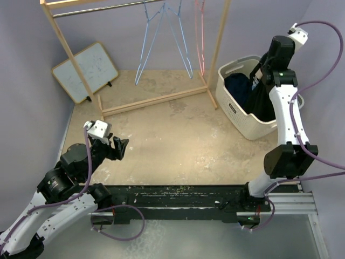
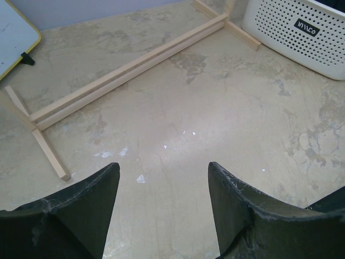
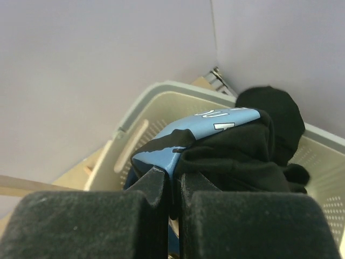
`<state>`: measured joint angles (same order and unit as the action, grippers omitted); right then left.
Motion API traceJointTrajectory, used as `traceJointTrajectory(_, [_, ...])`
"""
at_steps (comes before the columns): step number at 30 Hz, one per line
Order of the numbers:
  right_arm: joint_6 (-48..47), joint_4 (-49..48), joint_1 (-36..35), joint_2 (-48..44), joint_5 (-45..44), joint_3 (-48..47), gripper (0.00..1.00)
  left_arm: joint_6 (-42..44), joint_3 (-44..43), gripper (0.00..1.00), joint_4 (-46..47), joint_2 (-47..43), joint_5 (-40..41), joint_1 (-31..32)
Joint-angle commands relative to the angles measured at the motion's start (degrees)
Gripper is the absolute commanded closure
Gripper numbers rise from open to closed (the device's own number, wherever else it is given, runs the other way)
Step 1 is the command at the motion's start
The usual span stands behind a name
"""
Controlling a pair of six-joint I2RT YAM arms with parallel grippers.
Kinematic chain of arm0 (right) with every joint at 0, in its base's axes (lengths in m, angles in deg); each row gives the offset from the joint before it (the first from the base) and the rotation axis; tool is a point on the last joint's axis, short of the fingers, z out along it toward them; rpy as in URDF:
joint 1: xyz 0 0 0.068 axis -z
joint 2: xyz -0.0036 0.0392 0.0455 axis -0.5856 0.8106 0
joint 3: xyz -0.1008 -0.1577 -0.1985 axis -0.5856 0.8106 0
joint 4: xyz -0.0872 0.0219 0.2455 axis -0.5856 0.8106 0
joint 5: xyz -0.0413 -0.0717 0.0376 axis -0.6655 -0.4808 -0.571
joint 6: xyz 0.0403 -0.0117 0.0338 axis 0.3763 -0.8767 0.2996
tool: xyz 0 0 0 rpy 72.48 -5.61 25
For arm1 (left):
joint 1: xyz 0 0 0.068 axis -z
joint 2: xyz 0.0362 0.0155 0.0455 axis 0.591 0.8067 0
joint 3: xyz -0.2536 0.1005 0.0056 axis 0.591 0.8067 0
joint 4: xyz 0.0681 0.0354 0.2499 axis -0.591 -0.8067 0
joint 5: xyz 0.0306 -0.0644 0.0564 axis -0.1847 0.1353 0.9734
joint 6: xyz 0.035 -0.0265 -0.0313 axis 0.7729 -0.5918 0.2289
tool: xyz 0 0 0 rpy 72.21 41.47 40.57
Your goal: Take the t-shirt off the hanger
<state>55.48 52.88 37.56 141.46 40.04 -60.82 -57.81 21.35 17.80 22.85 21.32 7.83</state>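
The t-shirt (image 3: 237,145) is black with a light blue print. My right gripper (image 3: 173,181) is shut on a fold of it and holds it over the white laundry basket (image 1: 237,116); in the top view the shirt (image 1: 259,91) hangs from the gripper (image 1: 268,63) down into the basket. A blue wire hanger (image 1: 161,40) and a pink one (image 1: 200,32) hang bare from the wooden rack's rail (image 1: 102,8). My left gripper (image 2: 163,170) is open and empty, well above the floor at the near left, also seen in the top view (image 1: 119,148).
The wooden rack's base bars (image 1: 156,100) lie across the back of the floor, also in the left wrist view (image 2: 129,67). A whiteboard (image 1: 86,70) leans on the left wall. The basket (image 2: 302,35) stands at the right.
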Motion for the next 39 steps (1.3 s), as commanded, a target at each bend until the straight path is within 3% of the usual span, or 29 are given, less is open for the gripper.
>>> traceJointTrajectory(1, [-0.3, -2.7, -0.1, 0.7, 3.4, -10.5, 1.0, -0.3, -0.1, 0.3, 1.7, 0.4, -0.6, 0.2])
traceJointTrajectory(5, [1.5, 2.6, 0.2, 6.2, 4.4, -13.5, 0.96, -0.4, -0.2, 0.3, 1.5, 0.0, -0.2, 0.2])
traceJointTrajectory(8, [4.1, 6.1, 0.6, 8.6, 7.6, -12.2, 0.6, -0.5, -0.1, 0.3, 1.4, -0.3, -0.1, 0.1])
traceJointTrajectory(11, [7.5, 8.6, 0.6, 8.4, 9.0, -9.2, 0.44, -0.4, -0.1, 0.29, 1.4, -0.4, -0.2, 0.2])
traceJointTrajectory(15, [8.7, 4.1, 0.5, 2.7, 12.4, -0.9, 0.37, -0.5, 0.0, 0.29, 1.5, 0.0, -0.4, 0.2])
traceJointTrajectory(22, [4.4, -11.2, 0.5, -15.0, 27.4, 16.8, 0.28, -0.4, 0.0, 0.28, 1.6, 0.3, -0.3, 0.2])
traceJointTrajectory(26, [4.2, -13.4, 0.5, -23.6, 34.0, 27.0, 0.26, -0.4, 0.0, 0.28, 1.5, 0.3, -0.3, 0.1])
traceJointTrajectory(27, [4.5, -14.6, 0.5, -25.9, 36.2, 30.2, 0.23, -0.5, -0.1, 0.28, 1.5, 0.3, -0.2, 0.1])
traceJointTrajectory(28, [5.2, -15.7, 0.5, -28.1, 38.6, 33.3, 0.13, -0.5, 0.0, 0.28, 1.6, 0.4, -0.3, 0.2])
traceJointTrajectory(29, [5.9, -16.3, 0.5, -30.2, 40.3, 35.9, 0.11, -0.4, -0.1, 0.28, 1.6, 0.4, -0.4, 0.2])
traceJointTrajectory(39, [5.2, -6.6, 0.5, -47.7, 36.3, 52.8, 0.04, -0.4, -0.1, 0.28, 1.6, 0.7, 0.0, 0.2])
